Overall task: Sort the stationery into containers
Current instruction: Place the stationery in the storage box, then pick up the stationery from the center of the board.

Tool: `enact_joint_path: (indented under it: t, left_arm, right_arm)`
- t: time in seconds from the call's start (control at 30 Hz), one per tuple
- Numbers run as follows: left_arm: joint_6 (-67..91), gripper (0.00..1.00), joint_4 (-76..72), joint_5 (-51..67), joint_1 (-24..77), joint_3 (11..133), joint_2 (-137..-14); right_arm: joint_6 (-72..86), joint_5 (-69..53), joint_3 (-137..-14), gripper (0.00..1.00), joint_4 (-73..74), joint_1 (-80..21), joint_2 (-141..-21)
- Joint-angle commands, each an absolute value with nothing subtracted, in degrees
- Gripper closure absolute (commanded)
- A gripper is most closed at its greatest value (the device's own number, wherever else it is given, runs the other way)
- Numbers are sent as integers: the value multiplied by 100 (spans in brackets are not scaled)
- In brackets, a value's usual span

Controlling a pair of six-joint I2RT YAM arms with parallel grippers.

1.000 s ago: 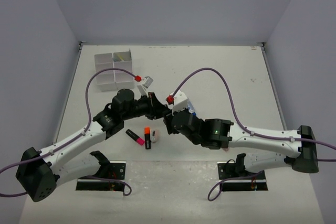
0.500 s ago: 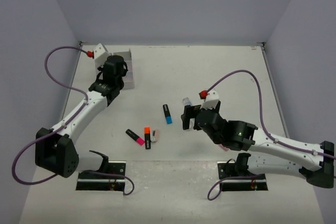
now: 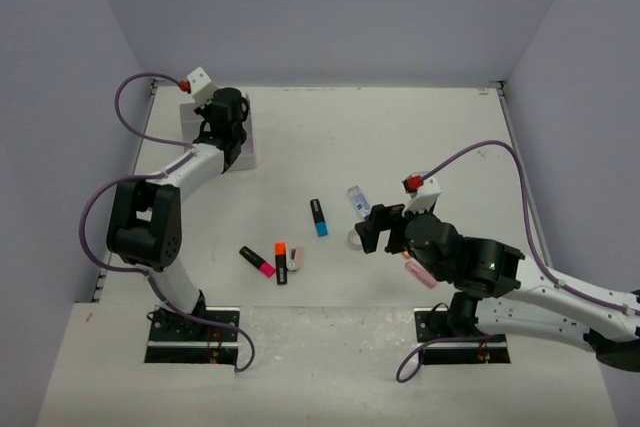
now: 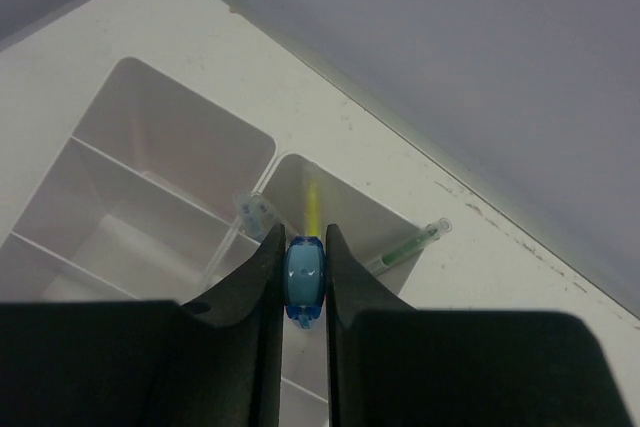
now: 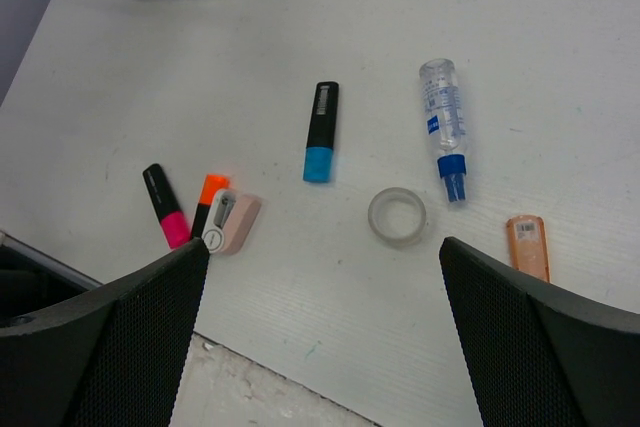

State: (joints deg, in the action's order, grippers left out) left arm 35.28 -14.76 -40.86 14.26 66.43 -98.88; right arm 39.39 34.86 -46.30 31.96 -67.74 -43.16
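Note:
My left gripper (image 4: 303, 277) is shut on a small blue pen-like item (image 4: 304, 272), held above the white divided tray (image 4: 150, 162) at the back left (image 3: 245, 152). One back compartment holds a yellow pen (image 4: 313, 207) and a green pen (image 4: 405, 245). My right gripper (image 5: 322, 247) stands wide open and empty above the table's near middle. Below it lie a blue-ended highlighter (image 5: 320, 132), a blue-capped tube (image 5: 443, 122), a clear tape ring (image 5: 397, 217), a pink highlighter (image 5: 165, 205), an orange highlighter (image 5: 208, 197) and a pink eraser (image 5: 232, 224).
An orange eraser (image 5: 528, 245) lies right of the tape ring, close to my right finger. The left arm (image 3: 190, 167) stretches along the left wall over most of the tray. Cables loop above both arms.
The left arm swung from the table's centre to the tray at the back left, carrying the blue item. The right gripper opened and moved slightly to the right.

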Motion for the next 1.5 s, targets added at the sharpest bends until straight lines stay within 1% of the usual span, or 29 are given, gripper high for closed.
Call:
enact_joint_path:
  t: [0.0, 0.07, 0.1, 0.13, 0.17, 0.2, 0.23, 0.3, 0.33, 0.47, 0.53, 0.57, 0.6, 0.63, 0.67, 0.73, 0.8, 0.87, 0.93, 1.1, 1.23, 1.3, 1.4, 1.43, 1.47]
  left_arm:
    - [3497, 100, -2048, -4210, 1389, 6733, -10081]
    - [3543, 100, -2190, -4200, 1389, 6584, -10090]
    - [3560, 96, -2212, -4180, 1389, 6548, -10102]
    - [3577, 89, -2223, -4158, 1389, 6487, -10125]
    - [3643, 71, -2182, -4157, 1389, 6486, -10142]
    - [3658, 56, -2132, -4125, 1389, 6492, -10164]
    - [3679, 45, -2074, -4101, 1389, 6498, -10178]
    - [3780, 38, -1943, -4074, 1389, 6519, -10122]
    - [3856, 34, -1887, -4026, 1389, 6509, -10040]
    - [4118, 30, -1396, -3823, 1402, 6464, -9377]
    - [4441, 21, -534, -3590, 1432, 6567, -8621]
    - [4511, 17, -230, -3436, 1433, 6626, -8465]
    - [4607, 12, 147, -3212, 1438, 6700, -8380]
    - [4682, 4, 539, -2832, 1460, 6748, -7978]
    - [4680, 0, 916, -2559, 1470, 6732, -7595]
    - [4687, 0, 1190, -1720, 1509, 6444, -6994]
    - [4578, 0, 1268, -1244, 1583, 6092, -6501]
    - [4403, 0, 1345, -840, 1613, 5791, -6017]
    - [4270, 0, 1515, -518, 1635, 5570, -5808]
    - [4017, 0, 1793, -167, 1661, 5318, -5345]
    - [3830, 0, 1937, -2, 1662, 5325, -5182]
    - [3718, 0, 2055, 225, 1672, 5398, -5142]
    - [3634, 0, 2120, 306, 1699, 5403, -5056]
    - [3623, 0, 2129, 329, 1707, 5389, -5025]
    - [3630, 0, 2136, 352, 1716, 5358, -4978]
  right_arm:
    - [3920, 3507, -4641, 1, 3506, -6715, -4114]
    - [3897, 3516, -4618, 1, 3507, -6670, -4033]
    - [3884, 3500, -4617, 1, 3510, -6640, -4026]
    - [3867, 3472, -4623, 1, 3515, -6601, -4026]
    - [3834, 3406, -4640, 1, 3507, -6543, -4050]
    - [3811, 3359, -4641, 1, 3523, -6470, -4105]
    - [3790, 3291, -4641, 1, 3547, -6371, -4204]
    - [3717, 2831, -4647, 1, 3586, -5939, -4430]
    - [3613, 2262, -4634, 2, 3586, -5437, -4576]
    - [3322, 1444, -4597, 7, 3590, -4507, -5331]
    - [3082, 920, -4702, 10, 3623, -3847, -5955]
    - [3018, 771, -4744, 11, 3635, -3654, -6164]
    - [2948, 648, -4788, 14, 3670, -3453, -6438]
    - [2887, 606, -4876, 17, 3749, -3221, -6845]
    - [2859, 645, -5004, 21, 3863, -3134, -7067]
    - [2797, 762, -5137, 23, 3973, -3002, -7547]
    - [2741, 731, -5282, 27, 4131, -2892, -7995]
    - [2718, 590, -5296, 28, 4168, -2873, -8184]
    - [2682, 377, -5327, 29, 4218, -2829, -8426]
    - [2646, 132, -5432, 37, 4271, -2813, -9060]
    - [2680, 96, -5529, 38, 4278, -2820, -9544]
    - [2679, 104, -5539, 42, 4255, -2813, -9705]
    - [2747, 149, -5532, 54, 4263, -2813, -9718]
    - [2763, 151, -5512, 60, 4255, -2813, -9706]
    - [2783, 160, -5477, 72, 4222, -2813, -9678]
